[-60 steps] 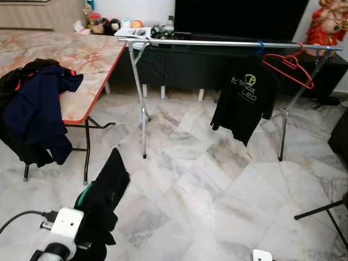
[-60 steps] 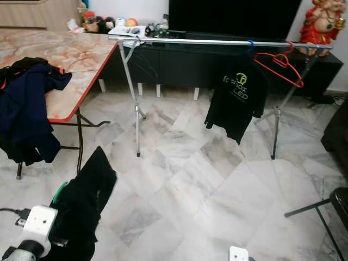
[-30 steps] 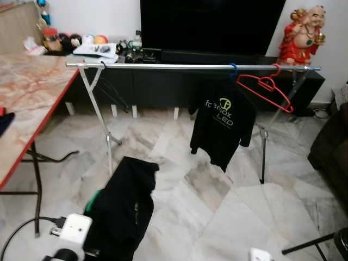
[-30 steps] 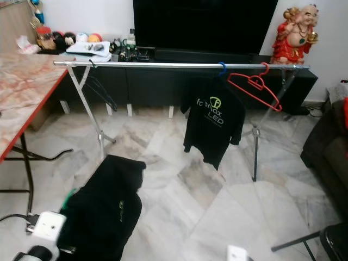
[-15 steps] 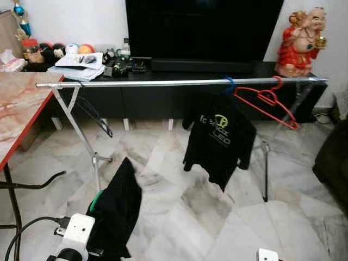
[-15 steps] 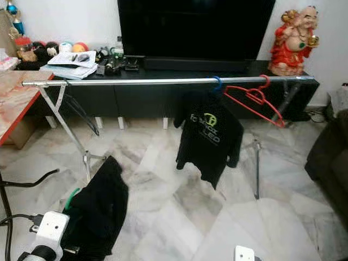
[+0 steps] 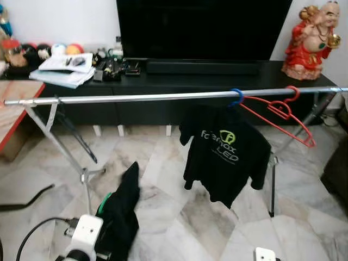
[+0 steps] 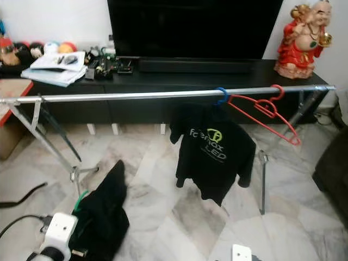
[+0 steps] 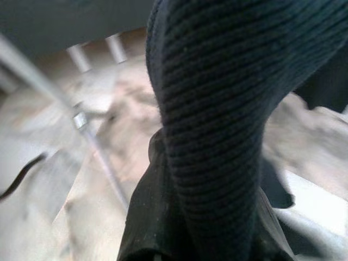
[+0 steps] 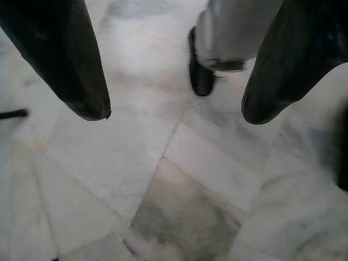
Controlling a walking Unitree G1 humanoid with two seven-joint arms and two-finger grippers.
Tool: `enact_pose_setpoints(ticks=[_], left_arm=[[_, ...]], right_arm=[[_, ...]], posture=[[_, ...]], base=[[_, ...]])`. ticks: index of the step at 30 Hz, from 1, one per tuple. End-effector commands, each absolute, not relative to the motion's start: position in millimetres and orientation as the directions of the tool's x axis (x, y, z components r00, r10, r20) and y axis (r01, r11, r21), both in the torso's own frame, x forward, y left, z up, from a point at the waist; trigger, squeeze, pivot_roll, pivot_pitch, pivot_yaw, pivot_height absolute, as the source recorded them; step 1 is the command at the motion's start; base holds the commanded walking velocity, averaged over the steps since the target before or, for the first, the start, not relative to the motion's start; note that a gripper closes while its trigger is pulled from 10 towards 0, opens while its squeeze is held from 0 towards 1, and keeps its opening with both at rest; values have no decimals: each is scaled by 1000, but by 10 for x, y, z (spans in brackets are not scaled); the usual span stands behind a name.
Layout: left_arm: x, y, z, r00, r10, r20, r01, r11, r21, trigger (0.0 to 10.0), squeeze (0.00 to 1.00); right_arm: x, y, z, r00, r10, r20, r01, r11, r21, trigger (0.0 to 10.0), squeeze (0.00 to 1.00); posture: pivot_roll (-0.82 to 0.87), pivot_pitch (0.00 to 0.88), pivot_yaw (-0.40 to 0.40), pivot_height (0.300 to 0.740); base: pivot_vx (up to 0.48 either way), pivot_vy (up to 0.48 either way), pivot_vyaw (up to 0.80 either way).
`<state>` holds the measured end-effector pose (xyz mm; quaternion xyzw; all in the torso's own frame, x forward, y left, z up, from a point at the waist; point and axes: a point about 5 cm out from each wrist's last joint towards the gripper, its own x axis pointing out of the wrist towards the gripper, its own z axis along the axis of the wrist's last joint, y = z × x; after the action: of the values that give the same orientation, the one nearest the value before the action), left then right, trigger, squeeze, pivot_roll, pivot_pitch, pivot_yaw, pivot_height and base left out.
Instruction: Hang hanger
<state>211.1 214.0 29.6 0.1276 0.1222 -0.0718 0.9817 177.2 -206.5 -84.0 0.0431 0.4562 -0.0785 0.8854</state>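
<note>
A black garment [image 7: 122, 209] on a green hanger [image 7: 103, 202] is held up low at my left, and my left gripper [image 7: 107, 227] is shut on it; the cloth hides its fingers and covers the left wrist view. Ahead runs a silver clothes rail [image 7: 157, 97]. From it hang a black printed T-shirt [image 7: 225, 155] on a blue hanger [image 7: 236, 97] and an empty red hanger [image 7: 280, 113] further right. My right gripper [image 10: 174, 109] is open, low over the marble floor, holding nothing.
Behind the rail stand a black TV cabinet [image 7: 179, 76] with clutter on it and a red statue [image 7: 318, 38]. The rail's legs [image 7: 65, 157] stand left and right. A red-edged table corner [image 7: 10, 111] is at far left, a dark sofa [image 7: 338, 174] at far right.
The camera has turned right and come closer: the rail looks larger and nearer, and the table has slid out to the left. The black garment stays in my left gripper.
</note>
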Motion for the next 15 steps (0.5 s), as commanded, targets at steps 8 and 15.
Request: enact_pose_setpoints(ticks=[8, 15], left_arm=[[2004, 2249, 261, 958, -61, -279, 131, 962, 239, 10000, 0], [2014, 2233, 258, 959, -64, -277, 133, 963, 236, 10000, 0]], right_arm=[[1735, -1987, -868, 566, -63, -822, 146, 989, 24, 10000, 0], [1719, -2012, -872, 560, -65, -826, 150, 988, 24, 10000, 0]], posture=[[57, 82, -26, 740], [59, 77, -28, 740]], base=[[0, -427, 645], [0, -446, 0]])
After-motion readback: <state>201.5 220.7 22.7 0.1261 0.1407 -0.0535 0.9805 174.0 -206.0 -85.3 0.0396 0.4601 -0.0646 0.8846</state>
